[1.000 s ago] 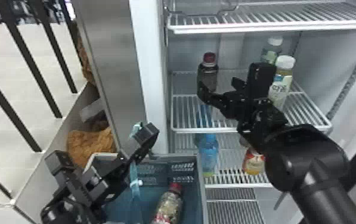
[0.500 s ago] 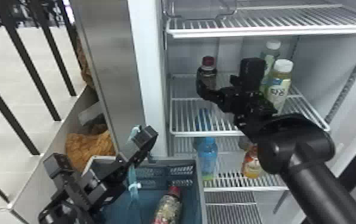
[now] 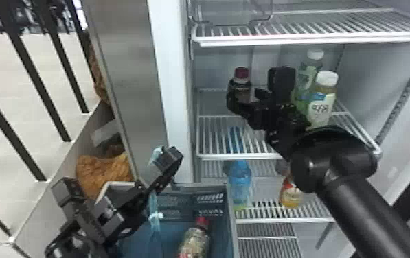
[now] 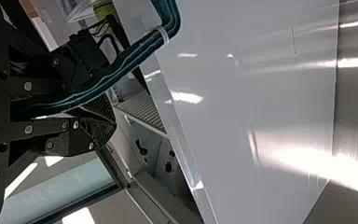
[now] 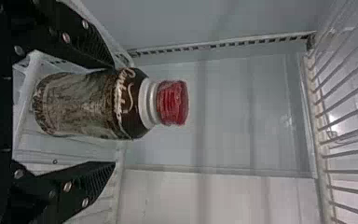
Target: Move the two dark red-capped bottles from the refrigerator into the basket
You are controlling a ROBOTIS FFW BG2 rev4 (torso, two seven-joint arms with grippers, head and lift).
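Refrigerator [image 3: 171, 68]: widest thing in the head view, wire shelves one above another inside. Basket [image 3: 230, 209]: blue-grey, down at its foot, just outside.

Right gripper [image 3: 248, 94]: reaching in over the middle shelf [image 3: 241, 157], at the first dark bottle. In the right wrist view the right gripper [image 5: 114, 113] has its fingers [image 5: 91, 186] spread, one on each side of that bottle, not clamped. Clear gap on one side; contact on the other, cannot tell.

Left gripper [image 3: 125, 206]: above the basket, in front of the refrigerator's side. In the left wrist view the left gripper [image 4: 109, 119] has its finger ends drawn together. A teal strap [image 4: 116, 70] crosses there; whether it is pinched, cannot tell.

Bottles, task's own: first dark bottle [image 3: 243, 87] upright on the middle shelf, towards the left. Second red-capped bottle [image 3: 193, 240] inside the basket, tipped over, cap pointing towards the refrigerator.

Bottles, others: two white-capped ones on the right of the middle shelf, the nearer [image 3: 322, 103] slightly overlapping the farther [image 3: 310, 68]. Blue bottle [image 3: 240, 182] on the shelf below; orange one [image 3: 290, 195] to its right, partly behind the right arm.

Smallest noted: red cap [image 5: 173, 102] of the first dark bottle, on and standing past the finger ends in the right wrist view
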